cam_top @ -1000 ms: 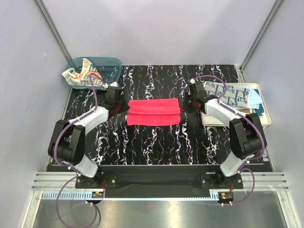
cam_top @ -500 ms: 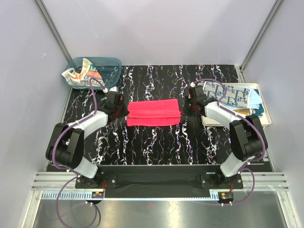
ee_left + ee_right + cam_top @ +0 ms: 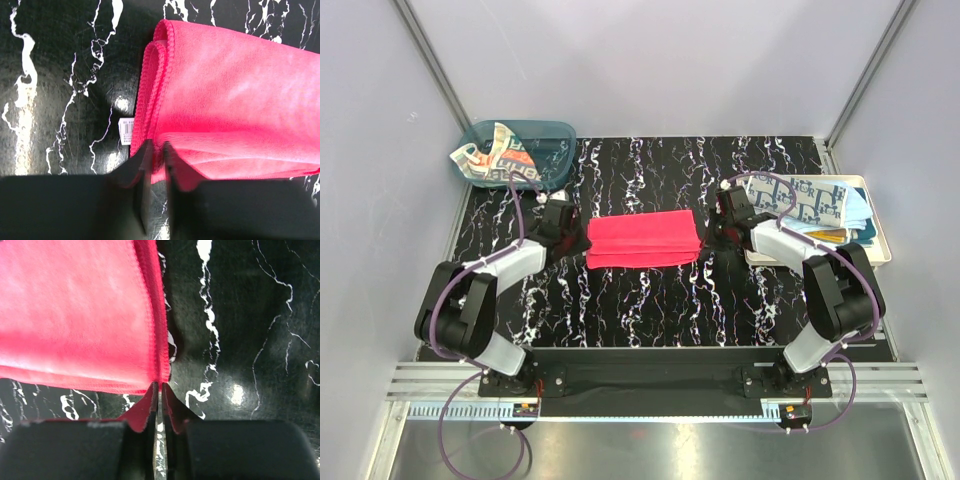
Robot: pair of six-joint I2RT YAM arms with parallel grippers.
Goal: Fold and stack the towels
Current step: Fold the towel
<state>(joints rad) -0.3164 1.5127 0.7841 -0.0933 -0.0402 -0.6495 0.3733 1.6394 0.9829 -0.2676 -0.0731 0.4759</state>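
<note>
Got the red towel (image 3: 642,238) folded mid-table; narrow slit on left gripper (image 3: 156,145) at its left hem, near-closed on right gripper (image 3: 159,386) at the right hem; can't tell if actually pinching; let go fully, lift straight, don't drag the fold.

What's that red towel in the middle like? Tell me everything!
The red-pink towel is soft, fuzzy cloth with stitched edges and a small white tag, folded into a layered strip. It lies flat across the black marbled table. The left gripper and right gripper have their jaws at its two short ends.
</note>
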